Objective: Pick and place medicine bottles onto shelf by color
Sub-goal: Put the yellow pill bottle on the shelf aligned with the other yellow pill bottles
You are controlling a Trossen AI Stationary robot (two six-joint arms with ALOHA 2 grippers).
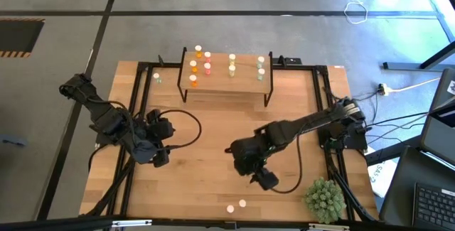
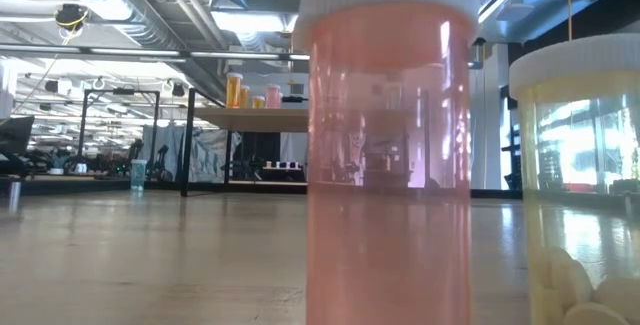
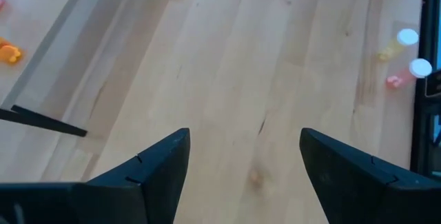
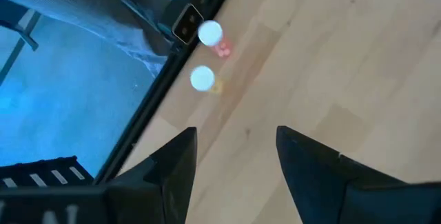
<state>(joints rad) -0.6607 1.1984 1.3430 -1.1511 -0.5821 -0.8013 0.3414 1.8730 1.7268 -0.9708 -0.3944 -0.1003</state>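
Most medicine bottles stand on the shelf (image 1: 226, 74) at the desk's (image 1: 213, 160) far edge, too small to tell colours surely. Two more sit at the near edge: a red-pink bottle (image 2: 388, 145) and a pale yellow bottle (image 2: 580, 180), the latter cut off by the low view's border. The right claw (image 4: 231, 158) hovers near this pair, fingers spread, holding nothing. The left claw (image 3: 244, 165) hangs over bare wood at the desk's left, likewise released and empty.

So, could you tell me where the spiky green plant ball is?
In the high view, the plant ball sits at the table's near right corner, right of two loose bottles.
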